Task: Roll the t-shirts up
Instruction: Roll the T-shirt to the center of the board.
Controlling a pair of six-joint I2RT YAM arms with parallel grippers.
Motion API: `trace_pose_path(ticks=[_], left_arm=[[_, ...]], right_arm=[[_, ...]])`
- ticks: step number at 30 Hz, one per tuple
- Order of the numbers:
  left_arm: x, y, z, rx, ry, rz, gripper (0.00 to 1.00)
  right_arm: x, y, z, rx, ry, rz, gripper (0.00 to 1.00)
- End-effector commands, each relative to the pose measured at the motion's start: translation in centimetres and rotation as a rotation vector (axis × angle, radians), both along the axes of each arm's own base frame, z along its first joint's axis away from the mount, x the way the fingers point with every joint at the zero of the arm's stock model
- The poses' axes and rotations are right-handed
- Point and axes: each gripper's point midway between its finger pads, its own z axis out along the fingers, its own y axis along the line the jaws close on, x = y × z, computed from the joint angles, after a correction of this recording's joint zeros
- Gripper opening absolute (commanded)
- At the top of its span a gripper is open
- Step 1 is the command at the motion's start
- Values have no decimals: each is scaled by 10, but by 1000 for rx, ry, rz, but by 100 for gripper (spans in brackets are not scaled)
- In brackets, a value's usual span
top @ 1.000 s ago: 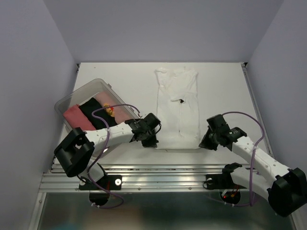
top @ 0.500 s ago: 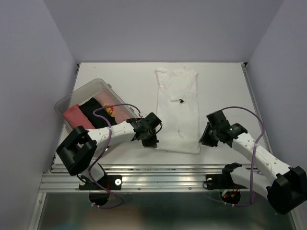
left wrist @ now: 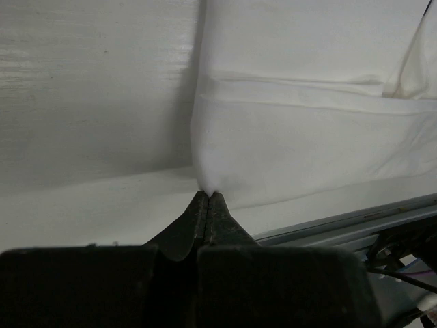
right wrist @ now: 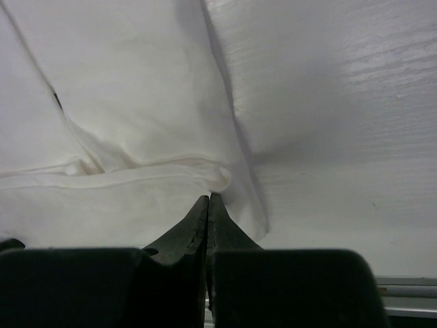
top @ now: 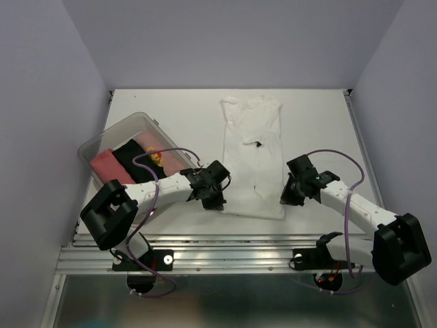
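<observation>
White shirt (top: 254, 147) lies flat mid-desk (top: 171, 109), folded into a long strip: collar at the far end, small dark label facing up near the middle. Its near hem is turned up in a low fold. Left tool (top: 214, 202) is at the hem's near-left corner, jaws pressed together. The tips pinch the cloth corner, which peaks up a little off the desk in the left wrist view. Right tool (top: 287, 198) is at the near-right corner, jaws also closed tight. Its tips sit right at the folded hem edge and seem to nip it, though the right wrist view doesn't clearly show cloth between them. Clear tub (top: 130, 121) sits on the left of the desk, apart from the white shirt. It holds a pink shirt (top: 106, 164), a black shirt (top: 133, 162) and a printed shirt (top: 162, 157) side by side.
</observation>
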Motion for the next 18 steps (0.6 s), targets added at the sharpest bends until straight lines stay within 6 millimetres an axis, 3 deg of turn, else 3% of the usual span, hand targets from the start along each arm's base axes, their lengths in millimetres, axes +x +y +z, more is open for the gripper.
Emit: trace_pose_path(ticks=[1, 5, 8, 13, 18], left_arm=[[1, 0, 1, 9, -2, -7, 0], [1, 1, 1, 13, -2, -6, 0], [1, 1, 2, 14, -6, -9, 0], [2, -1, 2, 13, -10, -15, 0], [3, -2, 2, 13, -10, -16, 0]], right_arm=[[14, -4, -12, -29, -42, -20, 1], [16, -21, -37, -124, -26, -62, 1], [16, -23, -43, -142, -15, -59, 1], [19, -15, -24, -95, -54, -33, 1], [11, -25, 4, -88, -109, -84, 1]])
